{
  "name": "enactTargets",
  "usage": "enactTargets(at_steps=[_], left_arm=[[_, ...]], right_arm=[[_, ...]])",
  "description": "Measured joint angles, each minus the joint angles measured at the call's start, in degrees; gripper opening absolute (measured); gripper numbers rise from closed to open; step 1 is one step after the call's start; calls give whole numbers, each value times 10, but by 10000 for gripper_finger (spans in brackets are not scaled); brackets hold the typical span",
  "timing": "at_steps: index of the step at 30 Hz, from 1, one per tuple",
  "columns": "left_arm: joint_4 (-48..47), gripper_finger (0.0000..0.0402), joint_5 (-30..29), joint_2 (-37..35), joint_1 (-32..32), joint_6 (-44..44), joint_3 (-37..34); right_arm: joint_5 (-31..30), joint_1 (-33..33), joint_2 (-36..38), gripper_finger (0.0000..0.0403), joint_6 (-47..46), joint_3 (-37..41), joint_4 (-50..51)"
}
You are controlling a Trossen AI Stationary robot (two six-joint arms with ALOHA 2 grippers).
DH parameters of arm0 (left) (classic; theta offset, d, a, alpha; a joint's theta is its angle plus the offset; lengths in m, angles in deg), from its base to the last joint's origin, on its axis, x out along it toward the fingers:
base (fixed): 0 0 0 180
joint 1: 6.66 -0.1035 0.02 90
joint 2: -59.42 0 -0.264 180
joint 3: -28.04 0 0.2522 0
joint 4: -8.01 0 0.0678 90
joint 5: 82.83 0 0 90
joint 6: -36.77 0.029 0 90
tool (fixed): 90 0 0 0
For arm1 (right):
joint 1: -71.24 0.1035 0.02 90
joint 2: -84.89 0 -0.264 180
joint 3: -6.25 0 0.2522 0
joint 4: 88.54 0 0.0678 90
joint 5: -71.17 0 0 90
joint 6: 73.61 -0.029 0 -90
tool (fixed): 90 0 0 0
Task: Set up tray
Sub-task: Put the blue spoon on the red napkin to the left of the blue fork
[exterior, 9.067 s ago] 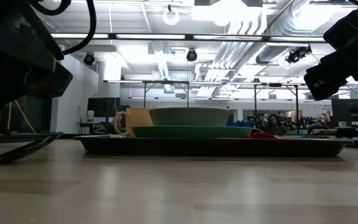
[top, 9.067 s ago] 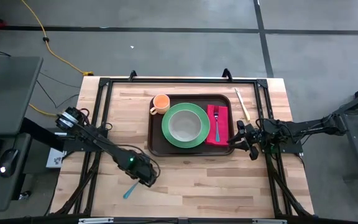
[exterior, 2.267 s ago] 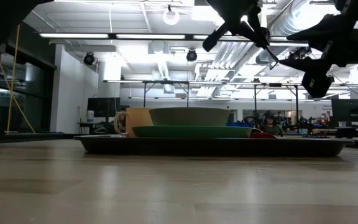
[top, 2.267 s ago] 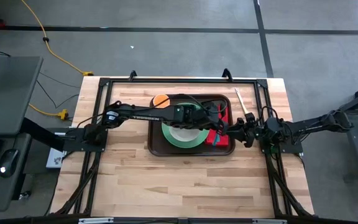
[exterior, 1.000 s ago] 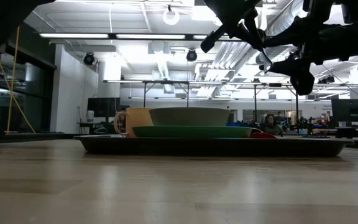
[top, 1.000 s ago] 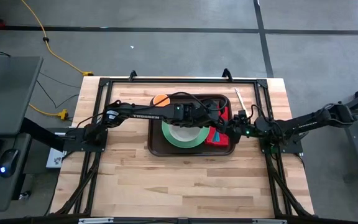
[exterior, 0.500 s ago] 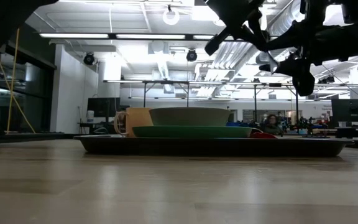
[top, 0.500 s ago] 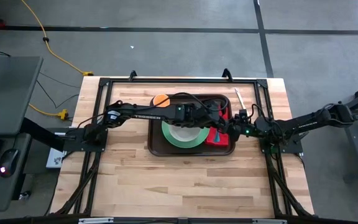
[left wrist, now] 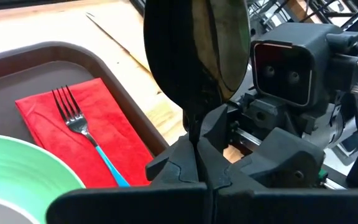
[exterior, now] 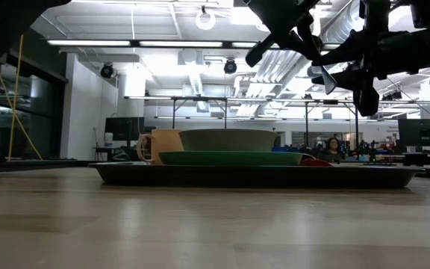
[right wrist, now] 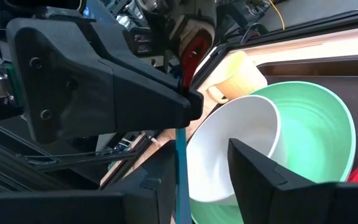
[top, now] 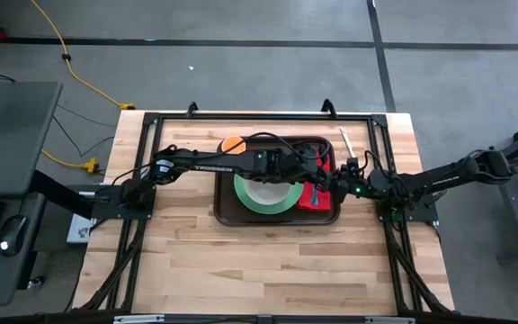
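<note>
Left end effector (left wrist: 207,134) pinching a spoon (left wrist: 213,46) over the tray (top: 227,203), right end effector (right wrist: 185,162) spread around its blue handle.

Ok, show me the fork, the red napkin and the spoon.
fork (left wrist: 74,118), left wrist view, on its tines.
red napkin (left wrist: 120,134), left wrist view, bare cloth beside the fork.
spoon (left wrist: 219,43), left wrist view, on its bowl.

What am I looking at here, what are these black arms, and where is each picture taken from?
Two robot arms work at a wooden table. One picture looks down from above, one looks level across the tabletop, and two come from wrist cameras. The brown tray carries a green plate with a white bowl, an orange cup and a red napkin with a fork. The left gripper, shut, holds a blue-handled spoon above the napkin. The right gripper, open, is around its handle.
</note>
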Motion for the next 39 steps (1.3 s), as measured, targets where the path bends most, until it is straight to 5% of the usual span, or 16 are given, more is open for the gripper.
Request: enactTargets(at_steps=[19, 39], left_arm=[[2, 10, 0, 1, 0, 13, 0], [-8, 10, 6, 1, 0, 18, 0]], right_arm=[[-2, 0, -86, 5, 15, -1, -77], [-3, 0, -85, 1, 9, 0, -80]])
